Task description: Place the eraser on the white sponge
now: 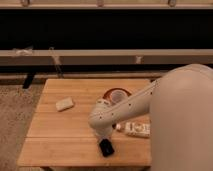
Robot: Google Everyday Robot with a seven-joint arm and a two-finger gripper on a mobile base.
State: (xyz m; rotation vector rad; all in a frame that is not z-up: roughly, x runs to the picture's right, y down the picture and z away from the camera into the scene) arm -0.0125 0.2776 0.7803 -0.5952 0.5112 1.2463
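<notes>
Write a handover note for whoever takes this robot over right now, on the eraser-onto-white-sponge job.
Gripper: shut, down at the eraser near the front edge of the table; a firm grip cannot be confirmed.
White sponge: bare, on the table's left side, apart from the eraser.
Done: the reach to the eraser.
Left: lift it, carry it left, set it on the sponge.

No readable text anywhere.
Label on white bottle (pixel 136 129), just right of gripper (pixel 104 141) at the eraser (pixel 106 149): print illegible.
</notes>
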